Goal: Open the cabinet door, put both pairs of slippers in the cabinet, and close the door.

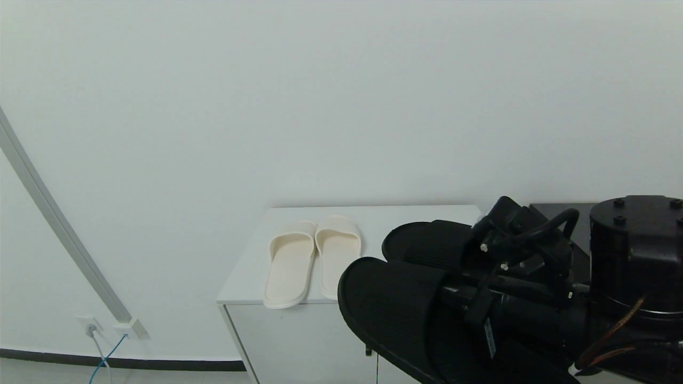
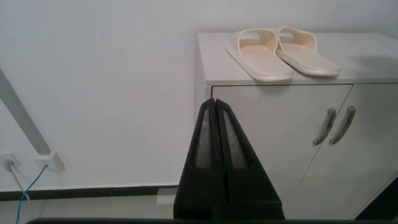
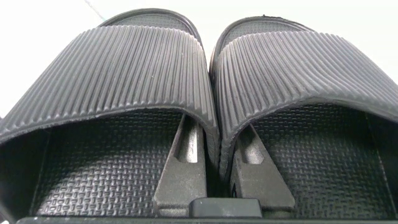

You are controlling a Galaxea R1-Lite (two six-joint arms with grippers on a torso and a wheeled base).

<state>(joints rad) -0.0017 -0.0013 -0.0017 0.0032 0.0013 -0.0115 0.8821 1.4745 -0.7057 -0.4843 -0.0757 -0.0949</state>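
A pair of black ribbed slippers [image 1: 397, 301] hangs in the air in front of the white cabinet [image 1: 299, 336], held side by side. My right gripper [image 3: 217, 127] is shut on them, one finger inside each slipper, pinching the two inner walls together. A pair of cream slippers [image 1: 312, 261] lies on the cabinet's top, toes pointing to the wall. In the left wrist view the cream slippers [image 2: 283, 53] sit above the two closed cabinet doors [image 2: 267, 130] with their handles [image 2: 333, 126] side by side. My left gripper [image 2: 215, 106] is shut on nothing, low and left of the cabinet.
The cabinet stands against a plain white wall. Two wall sockets [image 1: 89, 324] with a blue cable sit low on the left, below a slanted grey conduit [image 1: 53, 213]. A dark surface [image 1: 557, 209] lies to the right of the cabinet.
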